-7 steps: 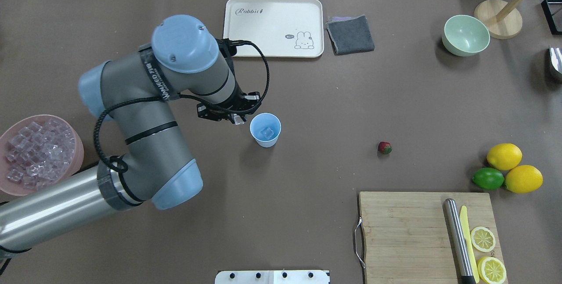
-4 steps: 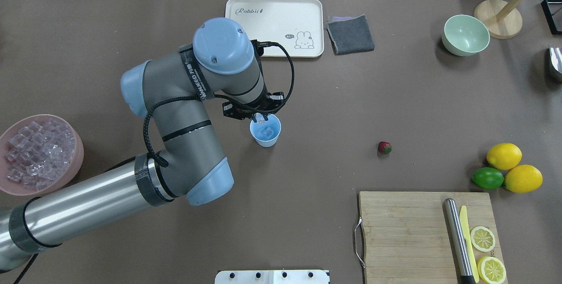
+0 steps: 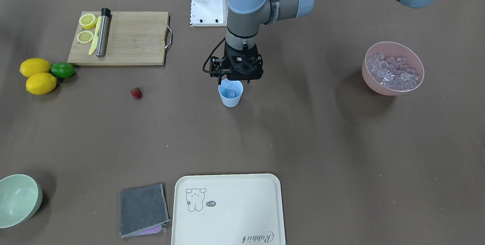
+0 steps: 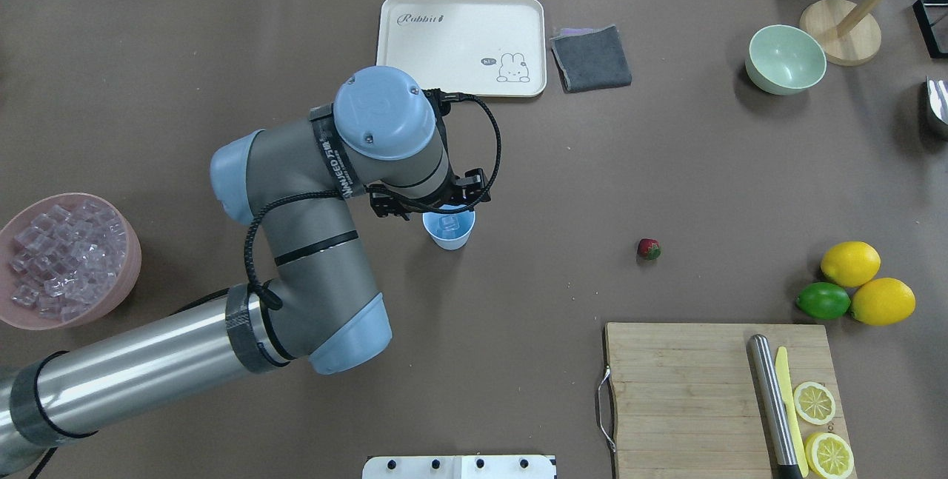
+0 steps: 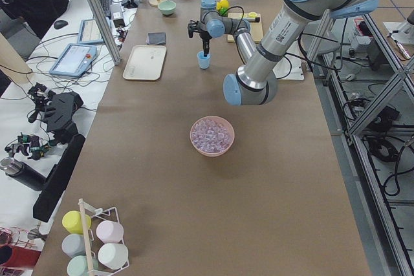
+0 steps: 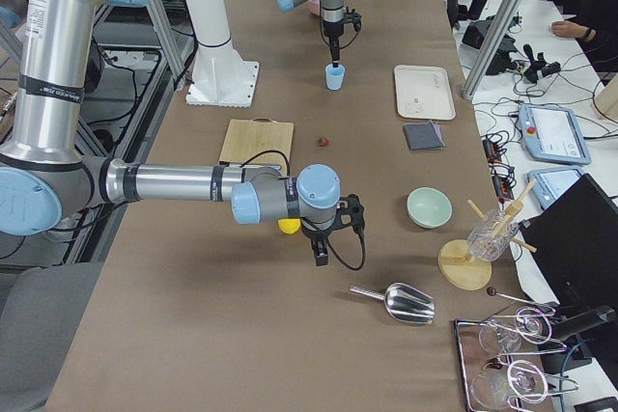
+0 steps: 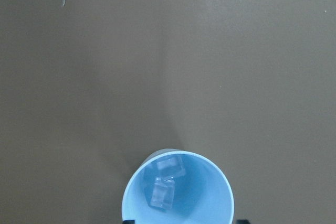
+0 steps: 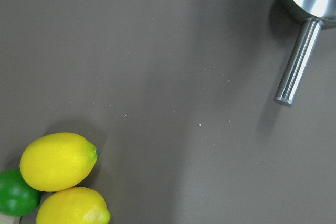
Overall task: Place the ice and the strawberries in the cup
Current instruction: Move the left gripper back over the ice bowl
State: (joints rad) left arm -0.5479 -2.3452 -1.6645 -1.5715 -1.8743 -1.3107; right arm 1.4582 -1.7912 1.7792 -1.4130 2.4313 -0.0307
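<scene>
Two clear, glossy ice cubes (image 7: 163,192) are seen inside the smooth, tapered blue plastic cup (image 7: 210,198), over which the left gripper (image 3: 232,80) is held spread wide. One small red strawberry (image 4: 649,249) is seen on the matte brown table (image 4: 592,168), well apart from the cup. Of the right gripper (image 6: 321,258), the spread cannot be told.

A lime (image 4: 823,300) touches two lemons (image 4: 850,263) beside the cutting board (image 4: 681,390); a grey cloth (image 4: 591,58) flanks the tray (image 4: 444,57).
</scene>
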